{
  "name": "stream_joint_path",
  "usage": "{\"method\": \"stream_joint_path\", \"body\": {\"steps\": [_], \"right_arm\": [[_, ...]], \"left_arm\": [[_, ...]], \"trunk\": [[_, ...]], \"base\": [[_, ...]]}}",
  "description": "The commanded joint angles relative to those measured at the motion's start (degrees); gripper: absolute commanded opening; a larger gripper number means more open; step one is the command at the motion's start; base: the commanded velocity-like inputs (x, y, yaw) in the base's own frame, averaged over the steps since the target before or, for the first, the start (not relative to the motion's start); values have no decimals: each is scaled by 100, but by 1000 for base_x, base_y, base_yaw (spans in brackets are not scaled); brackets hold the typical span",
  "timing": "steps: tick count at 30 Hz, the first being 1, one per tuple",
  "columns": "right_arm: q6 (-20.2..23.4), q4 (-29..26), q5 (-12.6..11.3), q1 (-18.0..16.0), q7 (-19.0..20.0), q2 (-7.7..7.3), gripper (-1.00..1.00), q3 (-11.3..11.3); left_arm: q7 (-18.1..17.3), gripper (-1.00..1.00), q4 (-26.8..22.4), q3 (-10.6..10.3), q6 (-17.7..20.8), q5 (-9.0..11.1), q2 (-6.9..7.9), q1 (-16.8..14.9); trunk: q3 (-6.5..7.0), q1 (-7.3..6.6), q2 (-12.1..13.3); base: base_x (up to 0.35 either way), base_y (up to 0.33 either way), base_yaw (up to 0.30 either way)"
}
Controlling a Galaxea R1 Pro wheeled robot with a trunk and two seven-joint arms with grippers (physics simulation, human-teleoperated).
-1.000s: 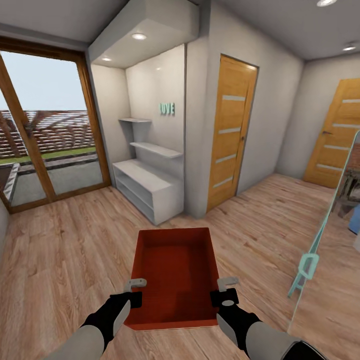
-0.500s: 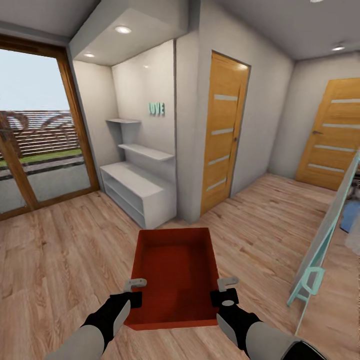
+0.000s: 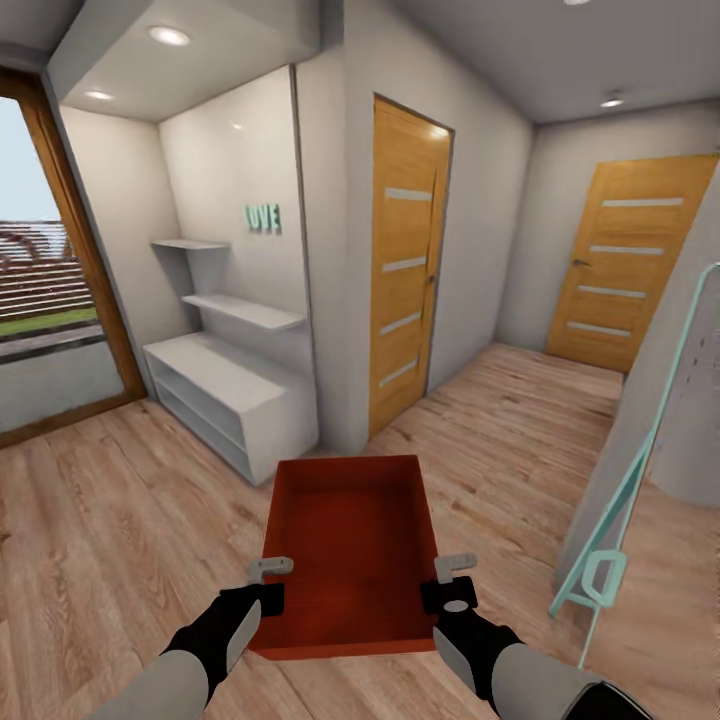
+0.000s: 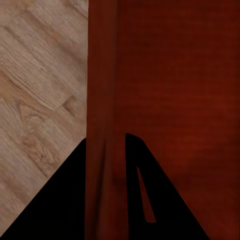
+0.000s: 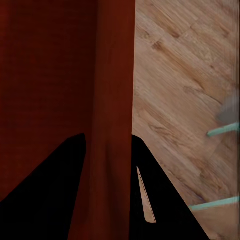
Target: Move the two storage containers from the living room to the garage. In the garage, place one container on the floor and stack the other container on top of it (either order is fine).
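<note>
One orange-red storage container (image 3: 350, 545), lidless and empty, hangs level in front of me over light wood-plank flooring. My left gripper (image 3: 268, 583) is shut on its left wall near the near corner. My right gripper (image 3: 452, 580) is shut on its right wall opposite. In the left wrist view the ribbed red wall (image 4: 105, 90) runs between the black fingers (image 4: 60, 205). The right wrist view has the other wall (image 5: 115, 90) pinched the same way. The garage is out of view.
A white shelf unit (image 3: 225, 395) stands in an alcove ahead left, beside a glass door (image 3: 45, 330). Two honey-coloured doors (image 3: 405, 290) (image 3: 620, 270) are closed ahead. A mint-framed panel (image 3: 625, 500) leans close on my right. Plank floor (image 3: 500, 430) runs ahead between them.
The whole view has swung right: the glass door and shelves slid left and the far door came nearer the middle. The container sits unchanged between both grippers.
</note>
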Motion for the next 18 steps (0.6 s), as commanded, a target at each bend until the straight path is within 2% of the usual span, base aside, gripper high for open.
{"method": "stream_joint_path", "body": {"steps": [1, 12, 18], "right_arm": [[-87, -12, 78, -13, -19, -46, -100, -208], [-87, -12, 78, -13, -19, -40, -100, -208], [-87, -12, 78, -13, -19, -44, -100, -208]], "left_arm": [[34, -100, 4, 27, 43, -72, 162, 5], [34, -100, 4, 27, 43, -71, 171, 5], [34, -100, 4, 27, 43, -68, 171, 5]], "trunk": [[-8, 4, -6], [-8, 4, -6], [-8, 4, -6]], "base": [[322, 0, -242], [322, 0, -241], [322, 0, -65]]}}
